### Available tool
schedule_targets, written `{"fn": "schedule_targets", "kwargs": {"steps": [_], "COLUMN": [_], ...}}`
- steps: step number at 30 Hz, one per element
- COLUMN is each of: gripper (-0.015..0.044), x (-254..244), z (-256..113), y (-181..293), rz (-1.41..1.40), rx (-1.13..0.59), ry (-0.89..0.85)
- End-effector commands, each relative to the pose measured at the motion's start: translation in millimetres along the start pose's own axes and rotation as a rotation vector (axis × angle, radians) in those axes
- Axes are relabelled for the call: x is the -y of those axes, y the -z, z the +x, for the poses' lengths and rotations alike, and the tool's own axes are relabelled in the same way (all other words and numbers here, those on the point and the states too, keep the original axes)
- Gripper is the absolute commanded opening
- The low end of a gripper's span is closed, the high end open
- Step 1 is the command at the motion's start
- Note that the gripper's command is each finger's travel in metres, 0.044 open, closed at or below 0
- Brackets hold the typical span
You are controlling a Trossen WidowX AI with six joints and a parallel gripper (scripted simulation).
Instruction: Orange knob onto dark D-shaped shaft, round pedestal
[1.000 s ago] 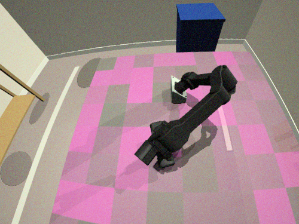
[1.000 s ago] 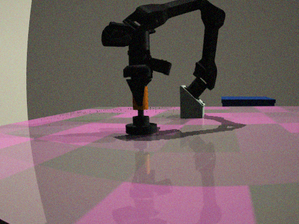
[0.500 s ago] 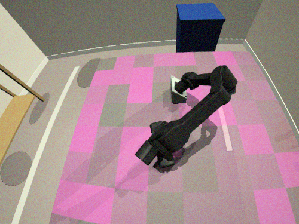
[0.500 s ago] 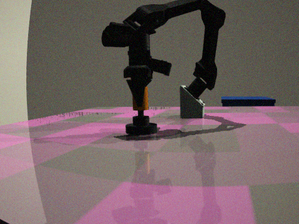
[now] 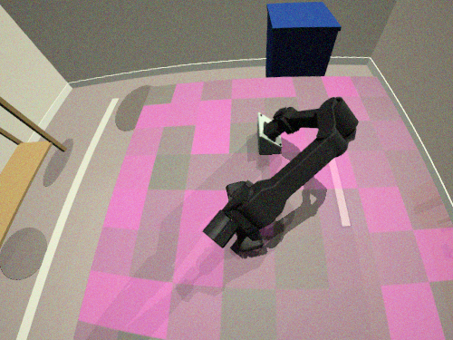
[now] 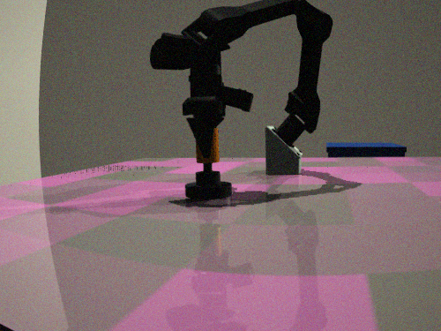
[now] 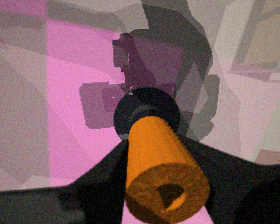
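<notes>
The orange knob (image 6: 214, 145) (image 7: 150, 155) is an upright cylinder; its top face with the D-shaped hole shows in the wrist view. My gripper (image 6: 207, 153) (image 7: 152, 141) is shut on the knob, one finger on each side. The dark round pedestal (image 6: 208, 191) (image 7: 122, 112) stands directly below. A short length of dark shaft (image 6: 207, 168) shows between the knob's lower end and the pedestal's raised collar, so the knob is not down on the pedestal. The shaft's tip and its flat side are hidden. In the top view the arm hides knob and pedestal.
The arm's pale wedge-shaped base (image 5: 269, 148) (image 6: 281, 160) stands behind the pedestal in the exterior view. A blue cabinet (image 5: 299, 45) (image 6: 366, 149) is farther back. A wooden piece of furniture (image 5: 23, 172) is at the left edge of the top view. The arm's shadow falls around the pedestal.
</notes>
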State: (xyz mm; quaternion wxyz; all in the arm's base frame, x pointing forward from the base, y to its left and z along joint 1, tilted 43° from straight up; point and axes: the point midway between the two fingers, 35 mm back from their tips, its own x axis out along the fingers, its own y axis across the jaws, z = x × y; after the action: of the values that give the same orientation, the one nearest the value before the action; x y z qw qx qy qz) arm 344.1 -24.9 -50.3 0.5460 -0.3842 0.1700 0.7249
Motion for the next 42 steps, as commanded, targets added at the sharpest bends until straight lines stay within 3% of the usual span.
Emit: {"fn": "schedule_targets", "kwargs": {"steps": [1,10,42], "gripper": [0.0,0.0,0.0], "x": [0.6,2.7,-0.7], "z": [-3.8,-2.9,1.3], "y": [0.3,2.3,-0.3], "rz": [-0.006,-0.215,-0.219], "rx": [-0.001,-0.001,-0.001], "ry": [0.001,0.001,0.001]}}
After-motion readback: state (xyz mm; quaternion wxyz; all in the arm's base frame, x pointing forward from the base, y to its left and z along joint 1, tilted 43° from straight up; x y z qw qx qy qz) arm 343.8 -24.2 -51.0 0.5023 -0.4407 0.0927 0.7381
